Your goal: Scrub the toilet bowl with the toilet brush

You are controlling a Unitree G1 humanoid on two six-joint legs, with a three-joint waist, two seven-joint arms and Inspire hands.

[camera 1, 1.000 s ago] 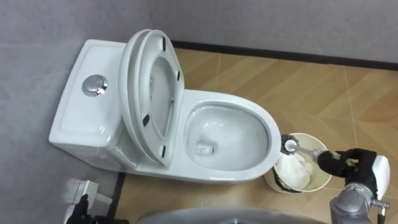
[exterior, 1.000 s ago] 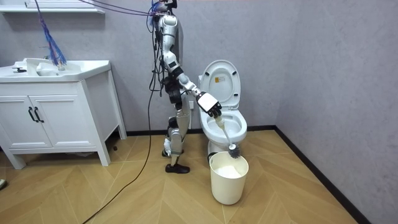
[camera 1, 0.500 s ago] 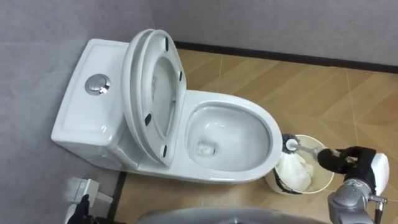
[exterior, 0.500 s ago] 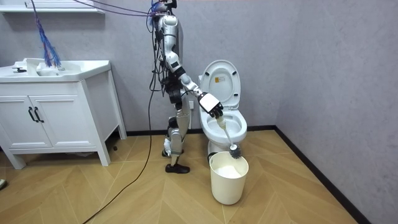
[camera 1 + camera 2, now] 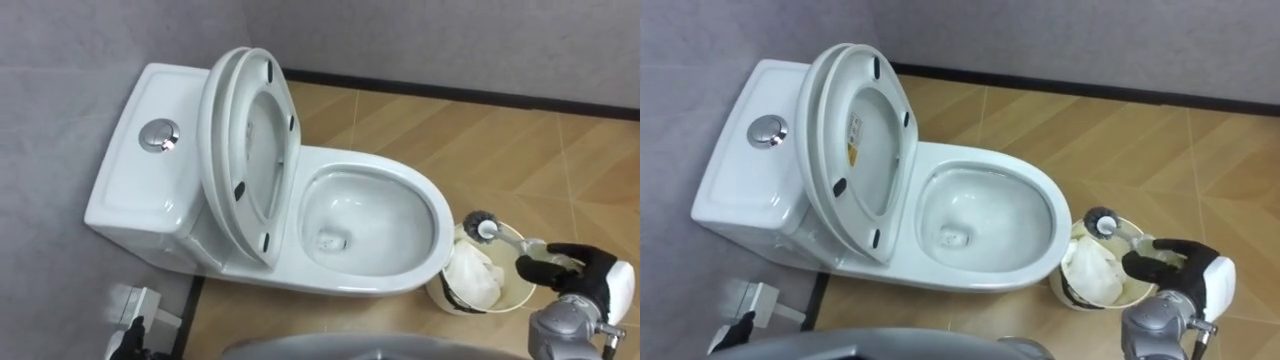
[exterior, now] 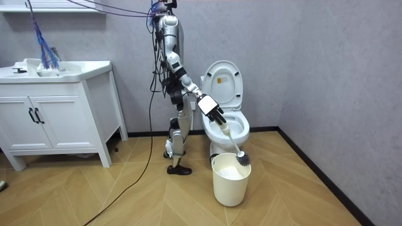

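White ceramic toilet (image 5: 385,283) fills mid-frame in the eye view. Seat + lid (image 5: 222,150) stand raised against the cistern (image 5: 125,185), w/ a round chrome flush button (image 5: 160,135) on top. Bowl is open.

Cream bin (image 5: 508,302) sits on the wood floor at approx 4 o'clock from the bowl, just beside its front rim, w/ a white liner (image 5: 472,276) bunched inside.

Right robot hand (image 5: 572,274) at 4 o'clock in frame, dark fingers opened out and loose at the toilet brush (image 5: 483,226) handle. Brush head is up at the bin's 12 o'clock rim, handle running back toward 4 o'clock to the hand.

Left robot hand (image 5: 137,318) low at 7 o'clock; its state can't be told.

Room view: robot stands upright next to the toilet, right arm stretched down and out, brush head just over the bin.
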